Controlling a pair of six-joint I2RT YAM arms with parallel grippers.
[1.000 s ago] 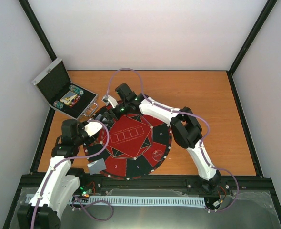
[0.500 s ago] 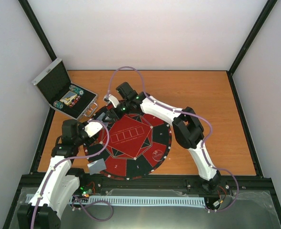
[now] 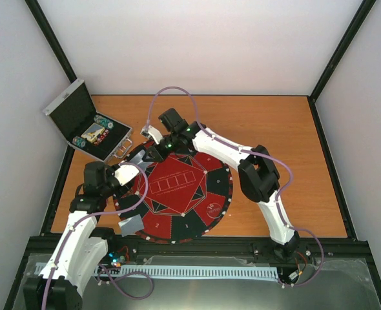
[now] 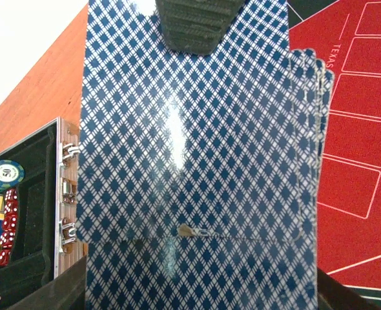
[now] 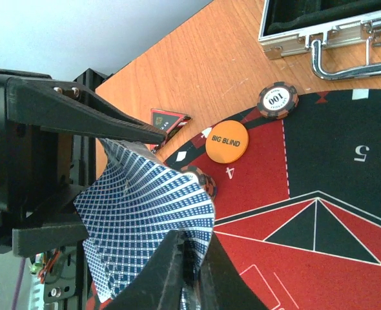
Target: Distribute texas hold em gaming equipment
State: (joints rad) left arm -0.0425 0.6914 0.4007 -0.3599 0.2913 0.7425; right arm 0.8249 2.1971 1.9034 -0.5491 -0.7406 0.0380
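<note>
A deck of playing cards (image 4: 197,161) with blue diamond-patterned backs sits between the fingers of my left gripper (image 3: 137,169), above the round mat's (image 3: 184,194) far-left edge. My right gripper (image 5: 194,265) is shut on the free end of the top card (image 5: 145,206), which bends upward away from the deck. In the left wrist view the right gripper's fingers (image 4: 197,26) overlap the card's far end. On the mat lie an orange BIG BLIND button (image 5: 227,142), a 100 chip (image 5: 278,101) and another chip (image 5: 206,181), half hidden by the card. A dark triangular marker (image 5: 166,120) lies beside the mat.
The open silver case (image 3: 87,129) stands at the far left, holding chips (image 4: 3,175) and red dice (image 4: 8,219). A small grey card stack (image 3: 132,224) lies across the mat's near-left edge. Black frame rails border the table.
My right gripper has closed on the end of the top card, and its arm has shifted slightly. The left arm holds still with the deck.
</note>
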